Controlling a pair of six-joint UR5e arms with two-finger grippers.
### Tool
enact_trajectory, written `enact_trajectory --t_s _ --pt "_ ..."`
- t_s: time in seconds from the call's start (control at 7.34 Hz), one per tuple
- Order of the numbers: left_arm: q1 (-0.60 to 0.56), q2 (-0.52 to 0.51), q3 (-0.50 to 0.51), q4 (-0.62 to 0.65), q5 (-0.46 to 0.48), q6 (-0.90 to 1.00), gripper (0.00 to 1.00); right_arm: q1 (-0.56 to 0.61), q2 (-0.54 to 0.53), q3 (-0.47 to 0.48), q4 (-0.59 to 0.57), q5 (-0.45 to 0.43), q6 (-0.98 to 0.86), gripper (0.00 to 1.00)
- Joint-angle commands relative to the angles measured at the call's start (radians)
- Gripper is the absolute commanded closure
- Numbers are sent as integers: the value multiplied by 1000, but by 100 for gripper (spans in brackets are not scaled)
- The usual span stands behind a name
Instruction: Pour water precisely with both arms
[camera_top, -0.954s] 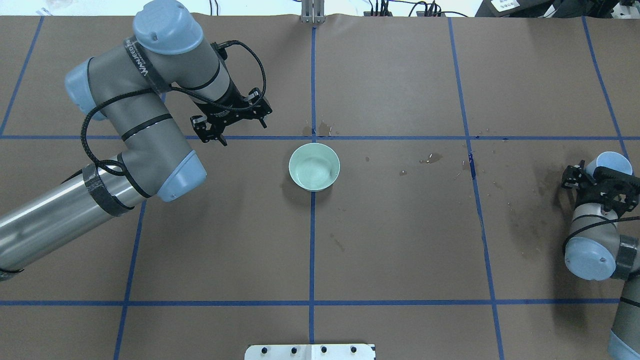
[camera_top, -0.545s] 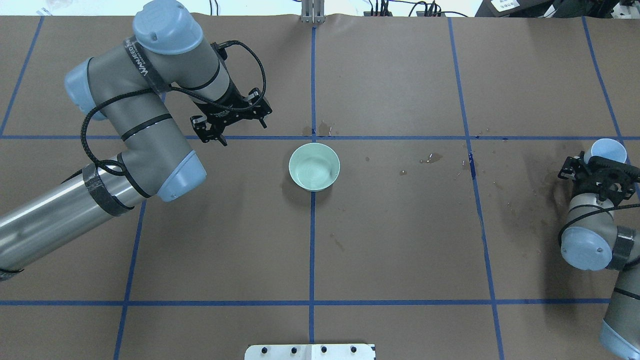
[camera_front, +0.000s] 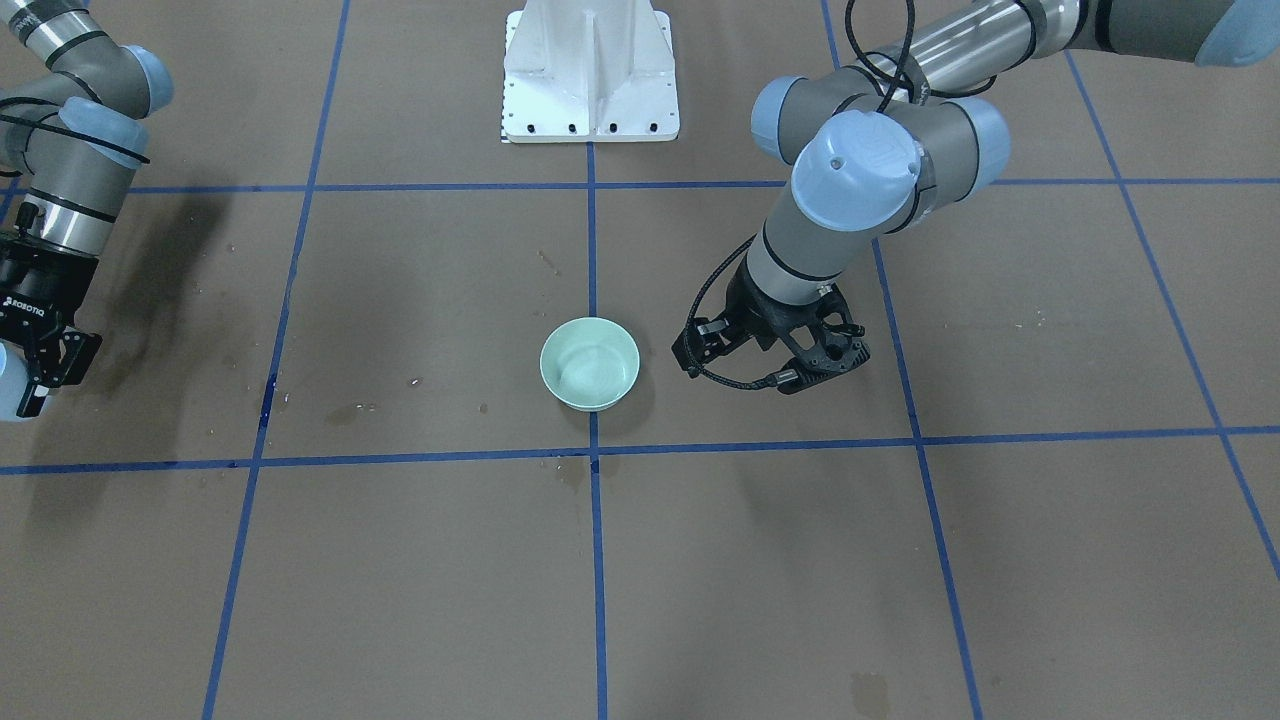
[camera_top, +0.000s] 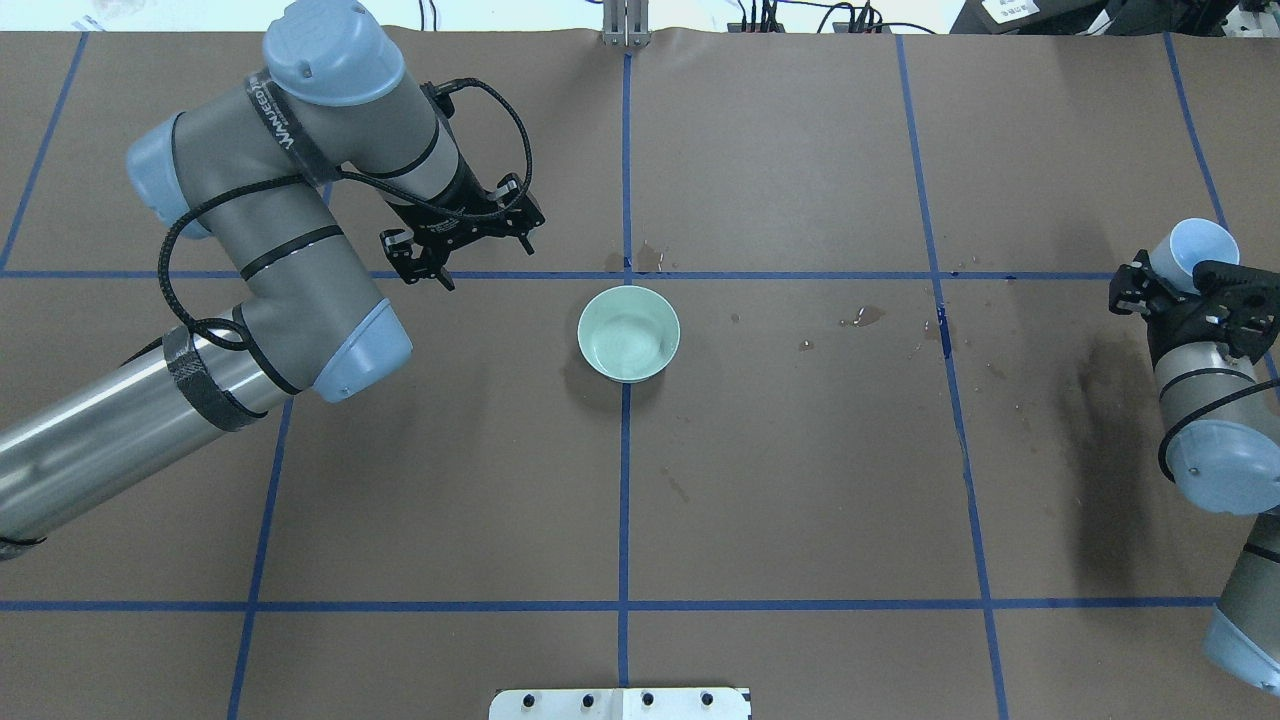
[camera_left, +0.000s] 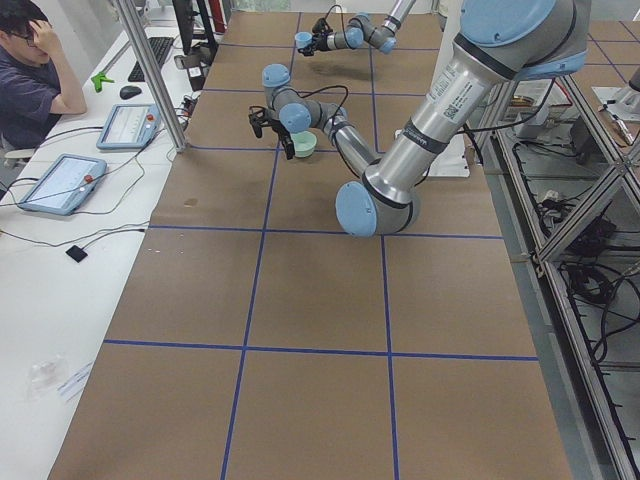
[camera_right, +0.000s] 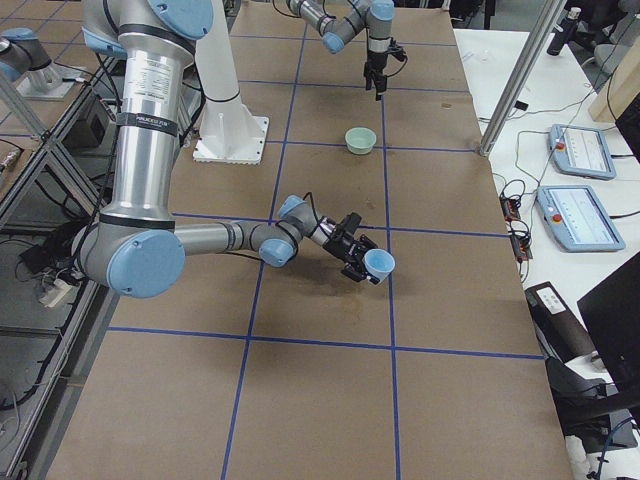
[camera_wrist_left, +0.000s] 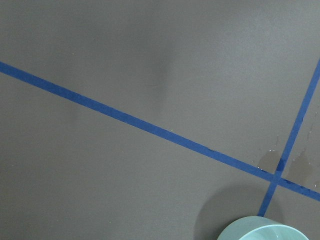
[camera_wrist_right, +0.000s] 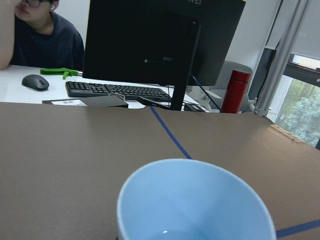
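Although little of it could be seen, the water (camera_wrist_right: 167, 235) was made out as a faint sheen low inside the pale blue cup (camera_top: 1197, 245). The cup was carried at the right edge of the overhead view, well apart from the green bowl (camera_top: 628, 333) at the middle of the frame. It was clamped by the right gripper (camera_top: 1185, 283), whose jaws were closed on its wall, and it was held somewhat tilted with its mouth kept upward. It was judged to be a light, thin-walled vessel that would give under a hard squeeze and could slip if wetted. A hold around the wall was considered apt, and the liquid was expected to slosh under any abrupt swing. The left gripper (camera_top: 468, 255) was held over the surface (camera_top: 800, 480) to the upper left of the bowl, near but not touching it, with its fingers apart and nothing between them. Whether the bowl held any water could not be told, since only a pale glossy interior was shown. The bowl was judged stiff and possibly breakable, best steadied at its rim. Dark dried stains (camera_top: 866, 316) were noted to the right of the bowl.
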Motion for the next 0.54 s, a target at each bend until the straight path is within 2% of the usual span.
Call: enact_trajectory --t_s 0.0,0.14,0.27,0.41 --pt "-10 0 -3 -1 1 1 0 70 6 -5 182 139 -212 100" --pt "-11 10 -3 -1 2 3 0 71 9 -3 264 145 -339 100" --pt "-13 11 -3 -1 2 3 0 82 12 -5 343 193 -466 100" --pt "-23 11 -4 -1 1 3 0 91 68 -11 494 272 -550 100"
